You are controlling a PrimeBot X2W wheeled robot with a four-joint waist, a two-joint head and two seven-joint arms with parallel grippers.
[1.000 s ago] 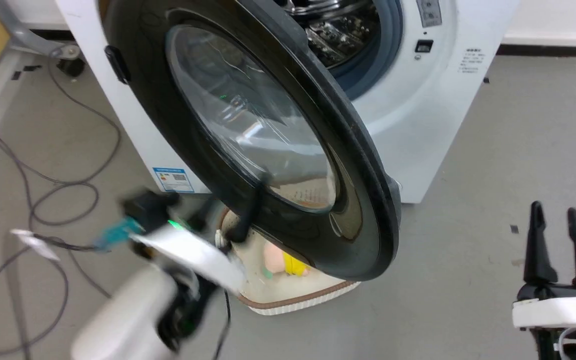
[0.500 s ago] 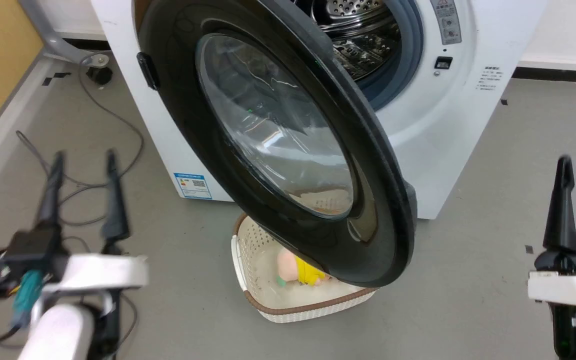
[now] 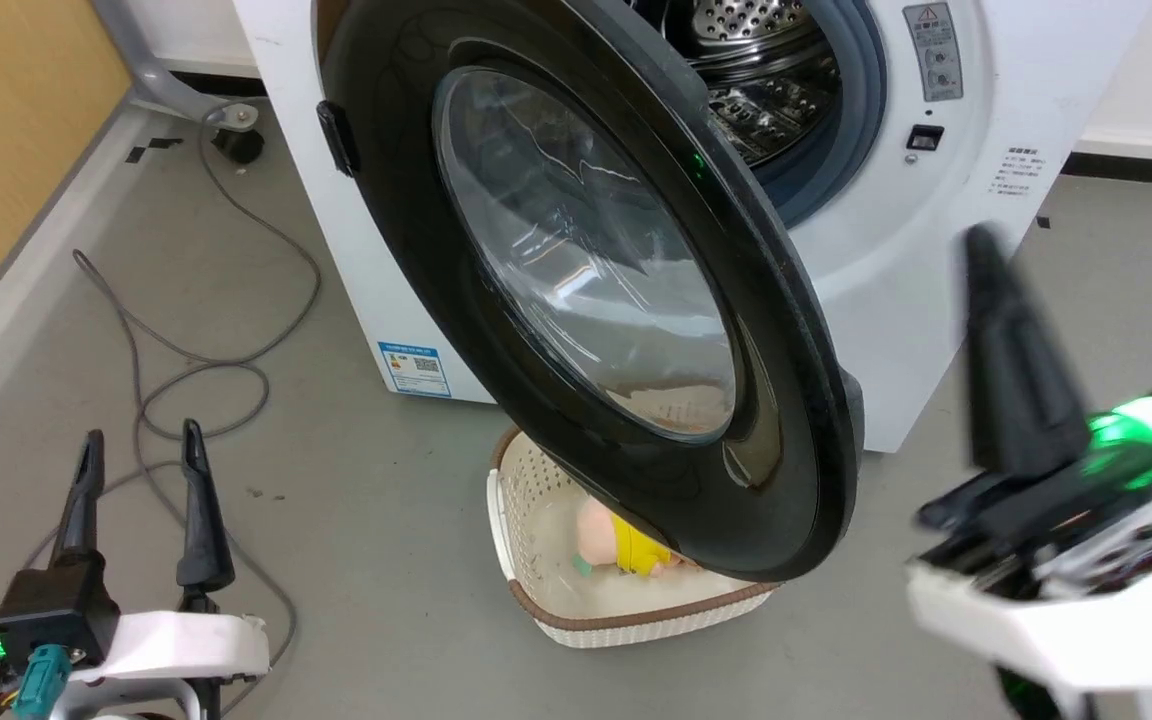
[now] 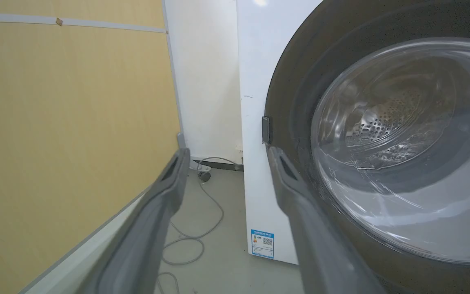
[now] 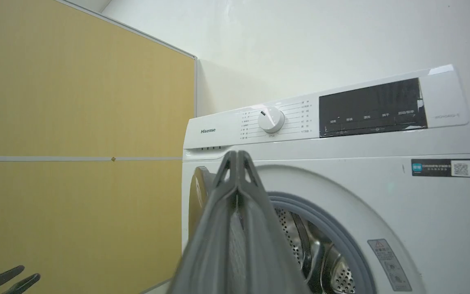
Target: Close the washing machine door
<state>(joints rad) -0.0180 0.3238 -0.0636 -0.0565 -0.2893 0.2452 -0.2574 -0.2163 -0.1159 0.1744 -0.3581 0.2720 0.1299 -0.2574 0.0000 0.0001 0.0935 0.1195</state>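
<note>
1. the washing machine door (image 3: 596,290) stood open, swung out from the front of the washing machine (image 3: 916,270). it was hinged on the left side of the head view, with the glass bowl facing the camera.
2. the door's free lower edge hung over a cream perforated basket (image 3: 626,618) on the grey floor (image 3: 386,520) and hid part of it.
3. a pink and yellow soft toy (image 3: 626,545) lay in the basket, part hidden by the door.
4. the porthole was uncovered, with the steel drum (image 3: 766,70) and grey gasket (image 3: 861,110) in sight behind the door's top edge.
5. left gripper (image 3: 141,432) was low at the left of the head view, fingers spread wide with nothing between them. it was well apart from the door.
6. in the left wrist view one finger overlapped the door's rim near the hinge block; contact there could not be told.
7. right gripper (image 5: 237,154) had its fingers pressed together and held nothing. its tips pointed at the machine front, below the control knob (image 5: 271,119).
8. in the head view it was blurred, right of the door's free edge and apart from it.
9. a grey cable (image 3: 318,283) looped on the floor left of the machine, and a blue label (image 3: 414,368) sat low on the front panel.
</note>
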